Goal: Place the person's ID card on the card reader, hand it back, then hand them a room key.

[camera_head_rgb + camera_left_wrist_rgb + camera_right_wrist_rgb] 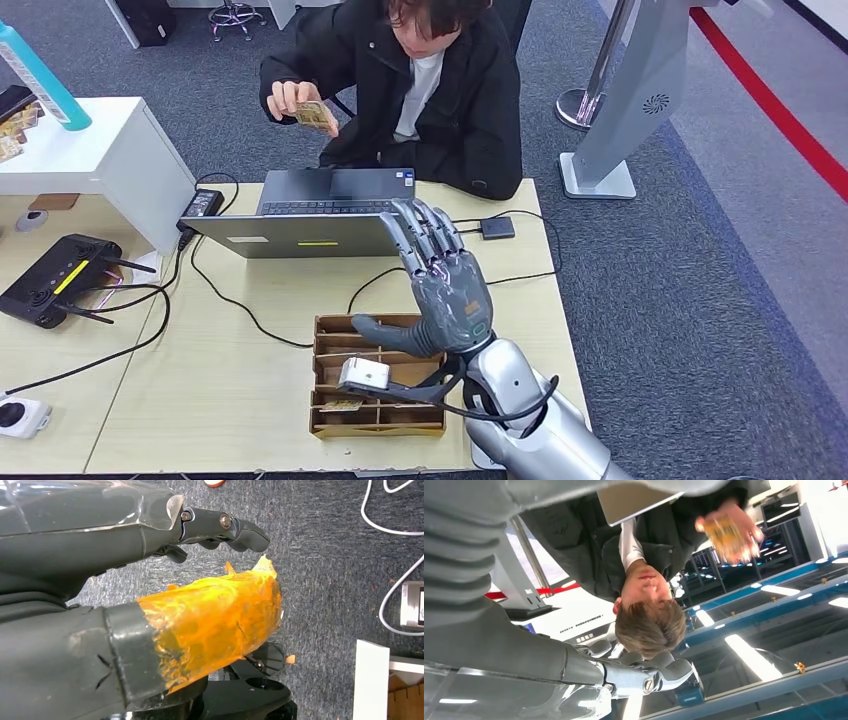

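The person sits behind the table and holds a yellowish card [312, 114] up in one hand; it also shows, blurred, in the right wrist view as the card [726, 537]. My right hand [445, 285] is raised over the table in front of the laptop, fingers stretched out and apart, holding nothing. It is well short of the card. A wooden compartment box [318, 380] with cards in it lies just below that hand. My left hand [215, 580] hangs over the carpet, its thumb wrapped in orange tape, with nothing in it.
An open laptop [320, 215] stands between my right hand and the person. A black device with antennas [55, 278] and cables lie at the left. A white shelf [100, 150] carries a teal bottle [40, 75]. A white stand [620, 110] rises to the right.
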You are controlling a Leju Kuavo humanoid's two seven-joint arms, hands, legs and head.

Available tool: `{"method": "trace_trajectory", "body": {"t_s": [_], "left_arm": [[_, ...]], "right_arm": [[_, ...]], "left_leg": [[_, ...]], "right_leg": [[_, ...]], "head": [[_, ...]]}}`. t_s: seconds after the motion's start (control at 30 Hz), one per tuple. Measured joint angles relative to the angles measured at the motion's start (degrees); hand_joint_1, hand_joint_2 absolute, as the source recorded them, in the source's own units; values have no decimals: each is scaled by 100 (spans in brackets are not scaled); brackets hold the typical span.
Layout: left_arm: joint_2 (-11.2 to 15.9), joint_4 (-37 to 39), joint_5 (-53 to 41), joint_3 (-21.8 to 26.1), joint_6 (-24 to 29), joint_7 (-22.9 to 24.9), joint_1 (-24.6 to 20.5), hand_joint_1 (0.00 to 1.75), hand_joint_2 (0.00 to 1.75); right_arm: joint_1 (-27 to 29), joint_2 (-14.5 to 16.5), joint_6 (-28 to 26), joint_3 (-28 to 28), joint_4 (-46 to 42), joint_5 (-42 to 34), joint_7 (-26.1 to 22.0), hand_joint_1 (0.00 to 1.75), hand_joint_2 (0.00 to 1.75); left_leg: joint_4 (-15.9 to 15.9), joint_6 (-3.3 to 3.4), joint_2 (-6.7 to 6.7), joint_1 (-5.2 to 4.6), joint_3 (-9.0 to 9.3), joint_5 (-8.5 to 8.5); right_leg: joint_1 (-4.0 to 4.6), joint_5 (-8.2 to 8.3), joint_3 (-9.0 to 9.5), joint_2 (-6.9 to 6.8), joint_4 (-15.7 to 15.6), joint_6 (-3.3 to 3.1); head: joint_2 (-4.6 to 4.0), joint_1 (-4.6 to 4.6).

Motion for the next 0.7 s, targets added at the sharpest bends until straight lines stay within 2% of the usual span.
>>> {"method": "trace_trajectory", "body": {"t_s": [0.3,0.43,0.7], "left_arm": [[-3,0,-3,-1,9,-53,1,0,0],[-1,0,-6,-1,-1,-121,2,0,0],[-1,0,2,-1,11,-136,5,0,0]], "right_arm": [[134,-37,38,187,-24,-116,-177,0,0],[259,-76,2,285,-38,-167,-287,0,175],[558,-117,-58,509,-37,-318,-449,0,175]], "left_leg": [[0,0,0,0,-1,0],[0,0,0,0,-1,-1],[-1,0,0,0,-2,-1]], "right_leg": [[0,0,-1,0,0,0],[0,-1,-1,0,0,0],[0,-1,-2,0,0,0]], "head": [[0,0],[0,0],[0,0]]}}
